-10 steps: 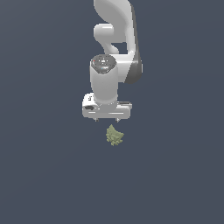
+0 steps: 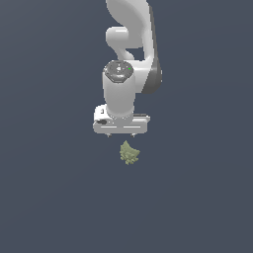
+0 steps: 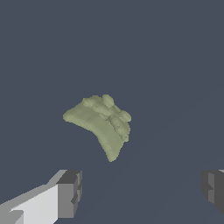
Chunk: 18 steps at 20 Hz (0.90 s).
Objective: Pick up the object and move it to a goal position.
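The object (image 2: 129, 153) is a small olive-green lumpy clump with a pointed top, lying on the dark floor. In the exterior view it sits just below the white gripper (image 2: 121, 135), slightly to the exterior view's right of its centre. The gripper hangs from the white arm and points down, apart from the object. In the wrist view the object (image 3: 103, 122) lies ahead of the open gripper (image 3: 142, 190). The two dark fingertips (image 3: 70, 192) stand wide apart with nothing between them.
A plain dark blue-grey floor (image 2: 49, 197) fills the scene around the arm (image 2: 131, 34). No other object shows.
The gripper has shifted a little toward the exterior view's right, closer to above the object. The object has not moved.
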Tool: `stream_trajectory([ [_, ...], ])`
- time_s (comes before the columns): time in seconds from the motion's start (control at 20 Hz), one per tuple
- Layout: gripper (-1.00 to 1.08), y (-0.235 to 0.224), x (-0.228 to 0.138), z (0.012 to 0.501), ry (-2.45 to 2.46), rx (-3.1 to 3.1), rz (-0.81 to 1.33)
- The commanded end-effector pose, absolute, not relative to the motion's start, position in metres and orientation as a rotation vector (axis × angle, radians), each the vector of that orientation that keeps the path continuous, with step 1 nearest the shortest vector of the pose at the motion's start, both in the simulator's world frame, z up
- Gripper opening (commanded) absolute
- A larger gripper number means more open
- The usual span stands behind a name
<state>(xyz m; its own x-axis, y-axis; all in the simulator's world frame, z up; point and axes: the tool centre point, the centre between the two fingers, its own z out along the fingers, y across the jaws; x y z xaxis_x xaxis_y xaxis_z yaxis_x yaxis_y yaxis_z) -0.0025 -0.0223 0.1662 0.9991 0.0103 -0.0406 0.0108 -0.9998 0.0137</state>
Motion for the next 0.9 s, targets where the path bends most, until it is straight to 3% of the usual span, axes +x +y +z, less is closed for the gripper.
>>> stream_trajectory([
  [0.0, 1.00, -0.022, -0.003, 0.167, 0.031, 3.124, -0.069],
  [0.85, 1.00, -0.017, 0.004, 0.156, 0.293, 3.113, -0.058],
])
